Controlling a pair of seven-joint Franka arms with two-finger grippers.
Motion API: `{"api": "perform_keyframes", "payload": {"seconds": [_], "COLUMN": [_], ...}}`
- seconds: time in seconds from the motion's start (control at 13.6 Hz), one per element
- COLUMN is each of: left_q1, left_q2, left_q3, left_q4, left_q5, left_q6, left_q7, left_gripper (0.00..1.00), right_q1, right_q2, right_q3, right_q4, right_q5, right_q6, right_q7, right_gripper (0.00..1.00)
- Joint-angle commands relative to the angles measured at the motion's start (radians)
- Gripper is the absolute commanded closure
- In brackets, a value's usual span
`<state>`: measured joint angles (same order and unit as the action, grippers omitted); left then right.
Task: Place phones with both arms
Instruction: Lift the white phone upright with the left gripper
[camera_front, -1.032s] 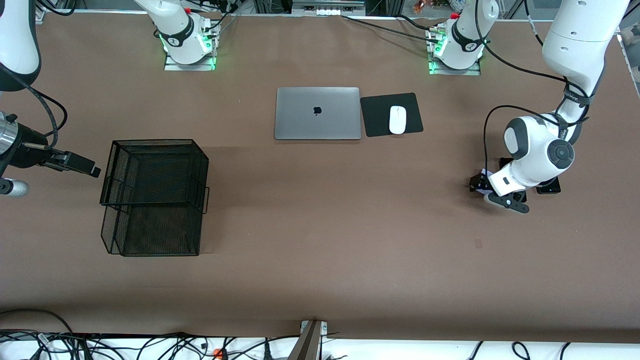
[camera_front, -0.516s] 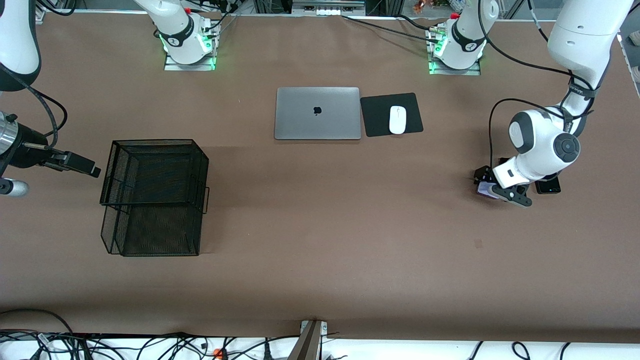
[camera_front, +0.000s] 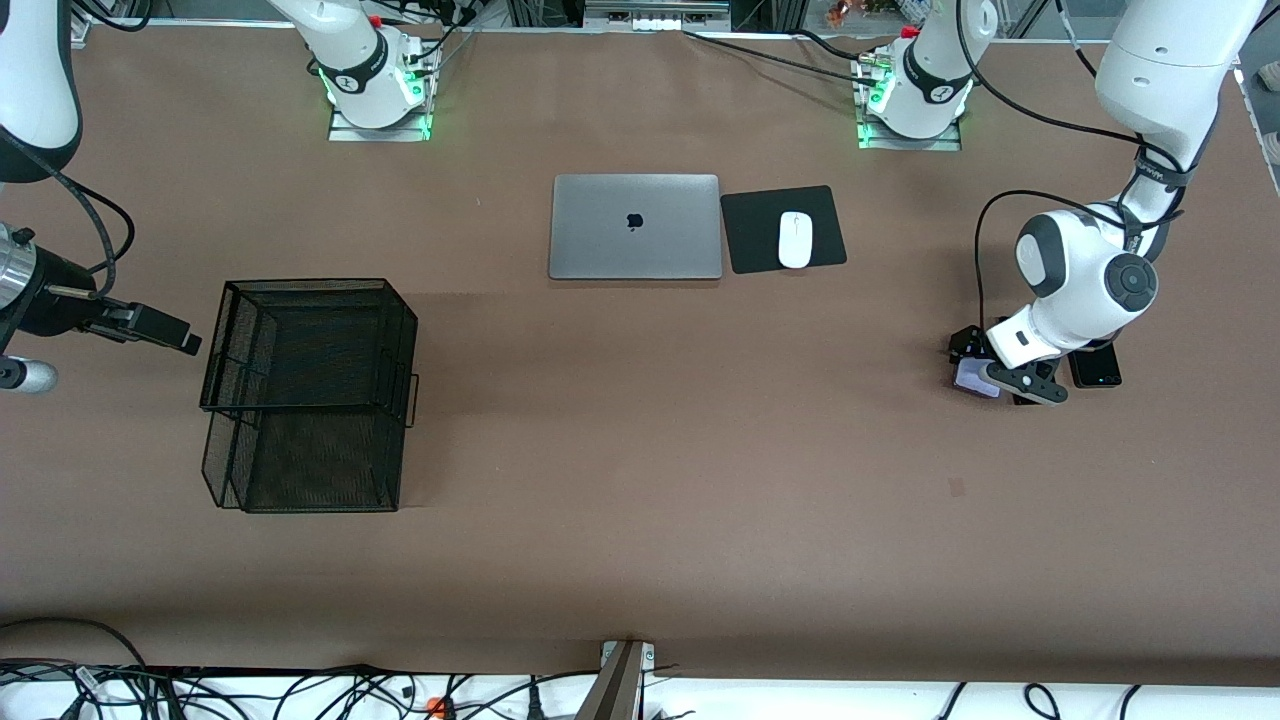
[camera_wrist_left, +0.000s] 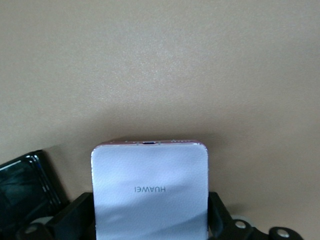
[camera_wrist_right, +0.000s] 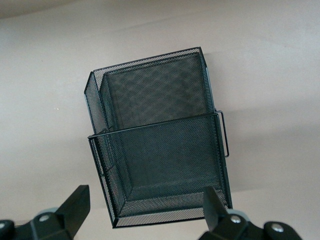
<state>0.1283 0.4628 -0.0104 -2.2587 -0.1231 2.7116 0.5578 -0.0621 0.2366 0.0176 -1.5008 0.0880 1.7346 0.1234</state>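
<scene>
My left gripper (camera_front: 998, 370) sits low over the table at the left arm's end, open around the white-lavender phone (camera_front: 972, 379). In the left wrist view its black fingers (camera_wrist_left: 75, 217) flank both long sides of that phone (camera_wrist_left: 150, 175), which lies on the brown table. A small black phone (camera_front: 1096, 367) lies just beside the left arm. Part of a glossy black phone (camera_wrist_left: 25, 185) lies next to the white-lavender one; the arm hides the rest. My right gripper (camera_front: 188, 342) waits open and empty beside the mesh basket (camera_front: 310, 395), looking down on it (camera_wrist_right: 160, 150).
A closed silver laptop (camera_front: 635, 227) and a white mouse (camera_front: 795, 240) on a black pad (camera_front: 752, 235) lie near the arms' bases. The two-tier black mesh basket stands toward the right arm's end. Cables run along the table's front edge (camera_front: 300, 690).
My left gripper has shifted a little toward the bases, and the white-lavender phone between its fingers now shows more. The right arm has not moved.
</scene>
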Motion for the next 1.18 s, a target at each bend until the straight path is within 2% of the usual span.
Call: {"api": "perform_keyframes", "payload": {"seconds": [0.0,0.15,0.22,0.37,0.59,0.74,1.11], "left_q1": [-0.002,-0.013,-0.015,-0.015,-0.015,-0.016,-0.016], "left_q2": [0.016,0.016,0.016,0.016,0.016,0.013,-0.015], "left_q3": [-0.008,-0.011,-0.011,-0.011,-0.013,-0.014,-0.014], "left_q4": [0.005,0.011,0.013,0.014,0.019,0.028,0.125], "left_q5": [0.005,0.005,0.005,0.005,0.005,0.005,0.007], "left_q6": [0.024,0.022,0.020,0.019,0.017,0.010,-0.200], "left_q7": [-0.044,-0.079,-0.082,-0.096,-0.146,-0.182,-0.196], "left_gripper": [0.00,0.00,0.07,0.43,0.79,0.98,1.00], "right_q1": [-0.004,-0.004,-0.004,-0.004,-0.004,-0.004,-0.004], "right_q2": [-0.010,-0.010,-0.010,-0.010,-0.010,-0.010,-0.010], "right_q3": [0.002,0.002,0.002,0.002,0.002,0.002,0.002], "right_q4": [0.001,0.001,0.001,0.001,0.001,0.001,0.001], "right_q5": [-0.004,-0.004,-0.004,-0.004,-0.004,-0.004,-0.005], "right_q6": [-0.015,-0.015,-0.015,-0.015,-0.015,-0.015,-0.015], "right_q7": [-0.001,-0.001,-0.002,-0.002,-0.002,-0.002,-0.002], "right_gripper": [0.00,0.00,0.00,0.00,0.00,0.00,0.00]}}
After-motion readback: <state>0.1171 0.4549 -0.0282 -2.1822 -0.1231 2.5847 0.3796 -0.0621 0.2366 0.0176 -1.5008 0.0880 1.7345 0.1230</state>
